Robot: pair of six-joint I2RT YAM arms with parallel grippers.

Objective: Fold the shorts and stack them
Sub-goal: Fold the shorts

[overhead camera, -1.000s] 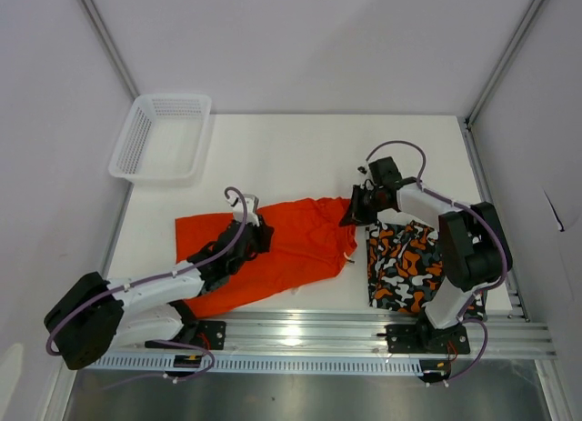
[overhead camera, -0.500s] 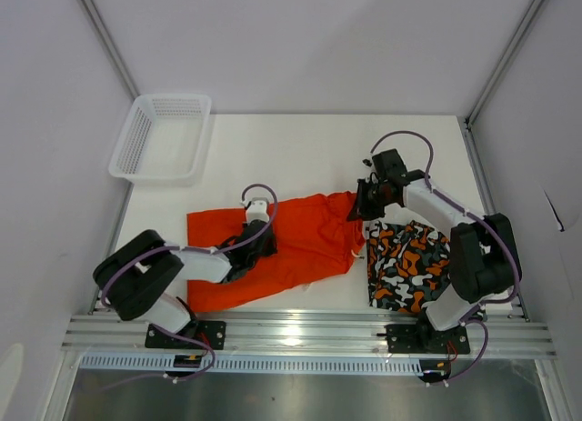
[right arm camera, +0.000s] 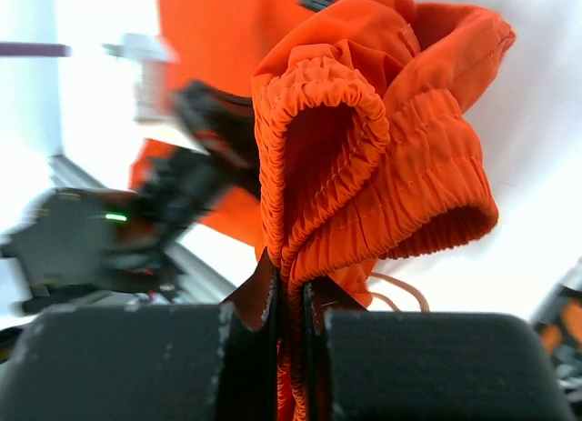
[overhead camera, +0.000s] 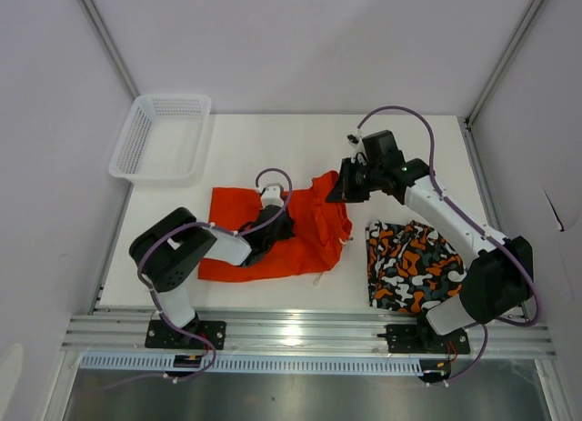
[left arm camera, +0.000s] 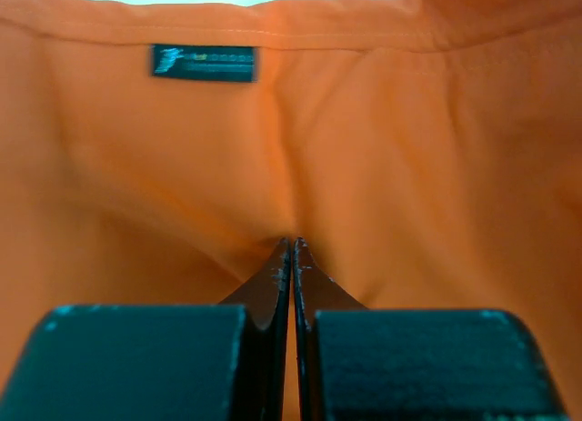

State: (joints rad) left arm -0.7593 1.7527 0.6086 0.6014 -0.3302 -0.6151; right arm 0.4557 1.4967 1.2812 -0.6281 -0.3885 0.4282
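item 1, plain orange shorts (overhead camera: 309, 244): lying on the table (overhead camera: 273, 148) between my two hands, one end bunched and raised
my left hand (left arm camera: 291, 246): fingers pressed together, pinching a fold of the orange cloth; small dark label (left arm camera: 203, 63) just beyond the tips
my right hand (right arm camera: 289, 280): closed on the gathered waistband (right arm camera: 364, 166), holding it off the table
item 2, patterned shorts (overhead camera: 409, 266): flat on the table, nearer my base than my right hand, apart from the orange pair
item 3, white mesh basket (overhead camera: 130, 141): well beyond my left hand
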